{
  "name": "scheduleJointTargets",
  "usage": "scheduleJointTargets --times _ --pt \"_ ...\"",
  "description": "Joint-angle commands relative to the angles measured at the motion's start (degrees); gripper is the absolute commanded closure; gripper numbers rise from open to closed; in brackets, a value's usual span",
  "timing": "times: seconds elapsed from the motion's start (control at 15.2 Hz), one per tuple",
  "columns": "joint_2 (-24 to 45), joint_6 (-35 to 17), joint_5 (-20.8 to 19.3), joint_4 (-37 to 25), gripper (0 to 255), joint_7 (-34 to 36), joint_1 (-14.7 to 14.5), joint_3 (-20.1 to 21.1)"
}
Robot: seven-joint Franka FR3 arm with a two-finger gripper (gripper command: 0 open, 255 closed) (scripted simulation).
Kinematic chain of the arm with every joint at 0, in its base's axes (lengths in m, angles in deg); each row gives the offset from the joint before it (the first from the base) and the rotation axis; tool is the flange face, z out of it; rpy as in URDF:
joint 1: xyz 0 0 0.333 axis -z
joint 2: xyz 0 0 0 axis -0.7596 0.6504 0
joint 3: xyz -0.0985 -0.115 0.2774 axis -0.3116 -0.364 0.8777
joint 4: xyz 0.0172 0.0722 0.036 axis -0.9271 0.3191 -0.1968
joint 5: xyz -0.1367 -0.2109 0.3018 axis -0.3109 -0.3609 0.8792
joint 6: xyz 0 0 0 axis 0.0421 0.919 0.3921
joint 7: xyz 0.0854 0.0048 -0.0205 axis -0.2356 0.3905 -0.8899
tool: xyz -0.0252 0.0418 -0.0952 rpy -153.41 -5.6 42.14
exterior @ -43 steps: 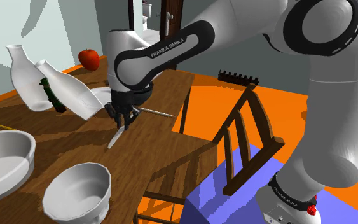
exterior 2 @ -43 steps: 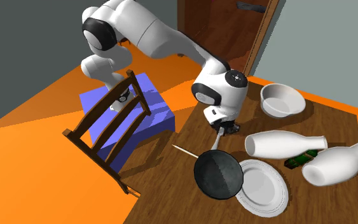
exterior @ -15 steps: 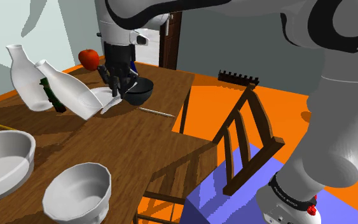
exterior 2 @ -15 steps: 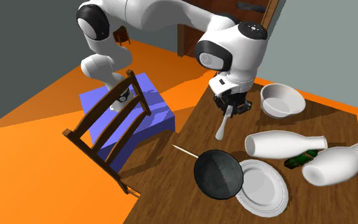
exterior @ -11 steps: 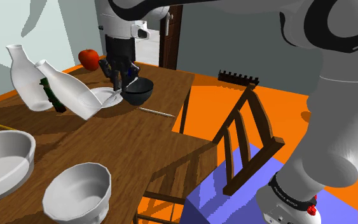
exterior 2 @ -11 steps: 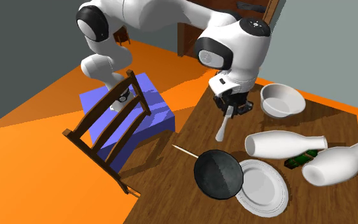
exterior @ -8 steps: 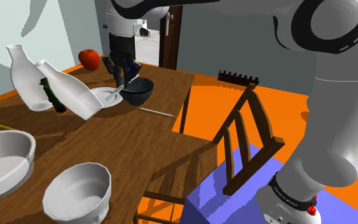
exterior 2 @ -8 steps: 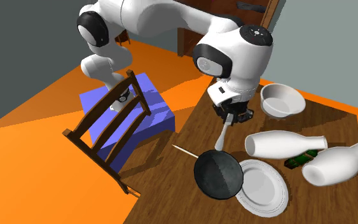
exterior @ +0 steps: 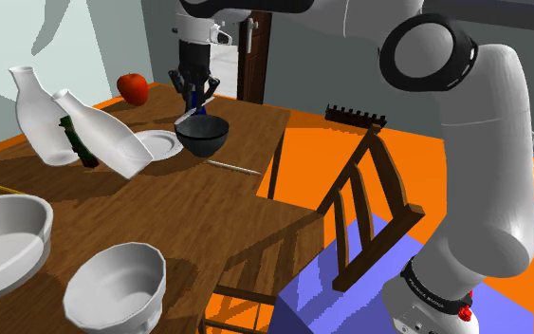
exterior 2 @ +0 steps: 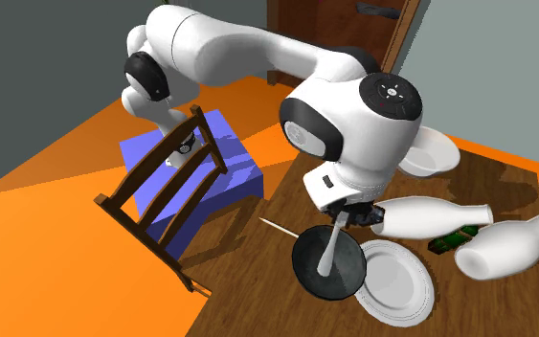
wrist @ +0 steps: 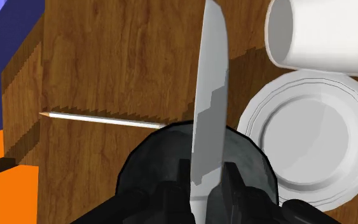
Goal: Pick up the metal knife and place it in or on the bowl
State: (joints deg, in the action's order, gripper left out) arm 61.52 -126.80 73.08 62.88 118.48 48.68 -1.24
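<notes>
My gripper (exterior: 193,95) is shut on the handle end of a pale grey knife (exterior: 187,116), high above the wooden table (exterior: 151,209). The blade hangs down over the dark bowl (exterior: 203,136) without touching it. In the second exterior view the knife (exterior 2: 327,251) points down over the dark bowl (exterior 2: 305,270), below the gripper (exterior 2: 353,213). In the wrist view both black fingers (wrist: 182,184) clasp the knife (wrist: 209,95), and the dark bowl (wrist: 152,165) lies straight beneath it.
A white plate (exterior: 158,144) sits beside the dark bowl. White bottles (exterior: 103,133), a green bottle (exterior: 77,142) and a red apple (exterior: 134,87) stand behind. Two white bowls (exterior: 115,283) are nearer. A thin stick (exterior: 234,168) lies near the table edge, and a wooden chair (exterior: 359,204) stands beside the table.
The gripper has carried the knife up off the table and across toward the dark bowl; it now hangs over the bowl. The grip has stayed shut.
</notes>
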Motion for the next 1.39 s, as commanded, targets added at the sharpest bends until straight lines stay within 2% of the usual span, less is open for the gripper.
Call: scheduleJointTargets --times 0.0,0.13,0.79,1.06,1.32 --pt "3.6 2.8 -0.7 -6.3 255 -1.8 0.0 -0.7" --pt "9.7 7.4 -1.9 -16.9 255 -3.8 -0.8 -1.7" --pt "6.4 -2.8 -1.2 -3.2 255 -3.7 1.6 -1.4" --pt "6.2 -6.0 -1.2 0.4 255 -3.8 2.2 -1.4" --pt "6.1 -6.4 -1.2 0.8 255 -3.8 2.2 -1.5"
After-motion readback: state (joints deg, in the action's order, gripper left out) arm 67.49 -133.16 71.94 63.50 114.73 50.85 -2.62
